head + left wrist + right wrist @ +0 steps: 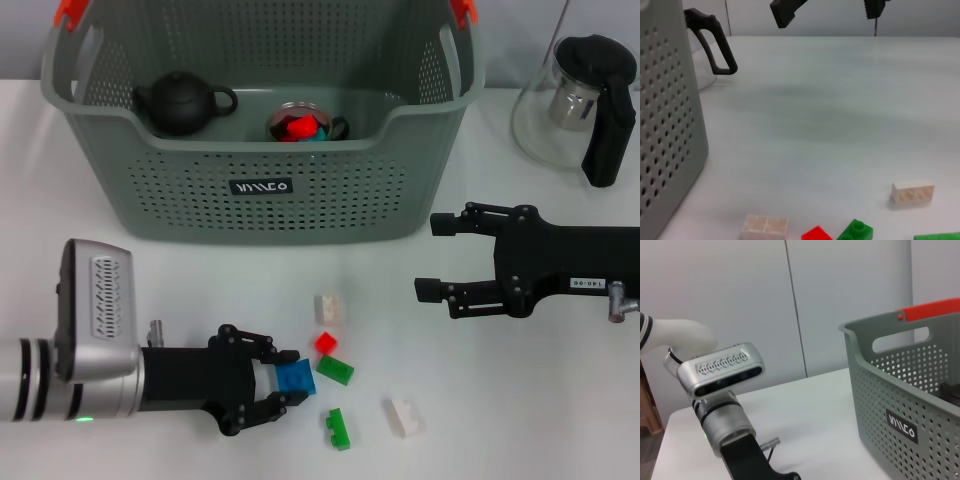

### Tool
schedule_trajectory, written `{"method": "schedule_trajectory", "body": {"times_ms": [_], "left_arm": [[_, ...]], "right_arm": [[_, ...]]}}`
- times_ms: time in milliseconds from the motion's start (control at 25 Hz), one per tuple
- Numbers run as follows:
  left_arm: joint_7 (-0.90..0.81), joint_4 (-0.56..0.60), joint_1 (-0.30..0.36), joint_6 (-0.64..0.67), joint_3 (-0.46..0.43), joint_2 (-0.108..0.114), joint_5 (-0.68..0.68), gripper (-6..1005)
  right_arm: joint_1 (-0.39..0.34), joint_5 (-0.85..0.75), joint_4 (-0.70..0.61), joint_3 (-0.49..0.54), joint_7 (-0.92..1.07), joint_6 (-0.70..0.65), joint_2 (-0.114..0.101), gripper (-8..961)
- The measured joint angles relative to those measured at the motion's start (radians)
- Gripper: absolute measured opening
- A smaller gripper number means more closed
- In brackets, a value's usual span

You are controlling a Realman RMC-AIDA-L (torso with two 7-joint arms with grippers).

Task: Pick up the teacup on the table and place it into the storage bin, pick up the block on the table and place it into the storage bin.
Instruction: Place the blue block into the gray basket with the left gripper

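The storage bin (265, 190) stands at the far side of the white table (200, 290). On its front wall is a small black label (261, 186) with white lettering; the letters are stylised and I cannot read them with any certainty. The right arm carries a small white tag with dark print, too small to read.

Inside the bin, a dark teapot (183, 103) sits on the robot's left side, and beside it a teacup (305, 122) with a dark handle sits on the bin floor, holding red and blue pieces.

The left gripper (285, 380) lies low over the near part of the table, its black fingers (268, 349) parted only as far as the blue block (295, 378) between them. The fingertips sit against that block on either side, so the claw appears closed on it. The block still looks to be at table height.

Just beyond the blue block are a small red block (325, 341) and a green block (335, 370), nearly touching each other. A cream block (329, 307) lies a little farther toward the bin. Another green block (338, 428) and a white block (404, 416) lie near the front edge.

The right gripper (435, 256) hangs above the table on the robot's right, its two fingers wide apart and holding nothing. Behind it stands a glass pot (572, 100) with a black handle.
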Motion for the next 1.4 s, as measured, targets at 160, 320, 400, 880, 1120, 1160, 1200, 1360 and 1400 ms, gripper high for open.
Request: {"method": "schedule_trajectory", "body": {"times_ms": [160, 320, 400, 880, 1120, 1160, 1200, 1360, 1400], "left_arm": [[-0.059, 0.086, 0.014, 0.142, -0.049, 0.002, -0.021, 433], [-0.176, 0.208, -0.001, 0.413, -0.19, 0.026, -0.078, 441], [-0.249, 0.245, -0.033, 0.522, -0.258, 0.051, -0.122, 446], [-0.754, 0.472, -0.294, 0.346, -0.264, 0.136, -0.274, 472], [-0.898, 0.467, -0.382, 0.032, -0.005, 0.163, -0.137, 486], [-0.923, 0.465, -0.39, -0.026, 0.035, 0.157, -0.094, 488], [-0.945, 0.466, -0.394, -0.068, 0.06, 0.149, -0.067, 490], [-1.05, 0.485, -0.389, -0.227, 0.13, 0.102, 0.036, 499], [-1.064, 0.487, -0.384, -0.26, 0.14, 0.091, 0.061, 501]], "right_arm": [[0.0, 0.0, 0.0, 0.0, 0.002, 0.0, 0.0, 911], [0.003, 0.0, 0.0, 0.0, 0.003, -0.001, 0.0, 911], [0.004, 0.0, 0.0, 0.0, 0.002, -0.001, 0.0, 911], [0.005, -0.002, 0.0, 0.0, 0.003, -0.01, 0.005, 910], [0.005, -0.001, 0.0, -0.004, 0.003, -0.012, 0.005, 910], [0.005, -0.001, 0.0, -0.004, 0.003, -0.013, 0.005, 911], [0.005, -0.001, 0.0, -0.004, 0.003, -0.013, 0.005, 911], [0.004, 0.0, 0.0, -0.001, 0.0, -0.02, 0.005, 911], [0.004, 0.0, 0.0, -0.001, 0.0, -0.024, 0.005, 911]]}}
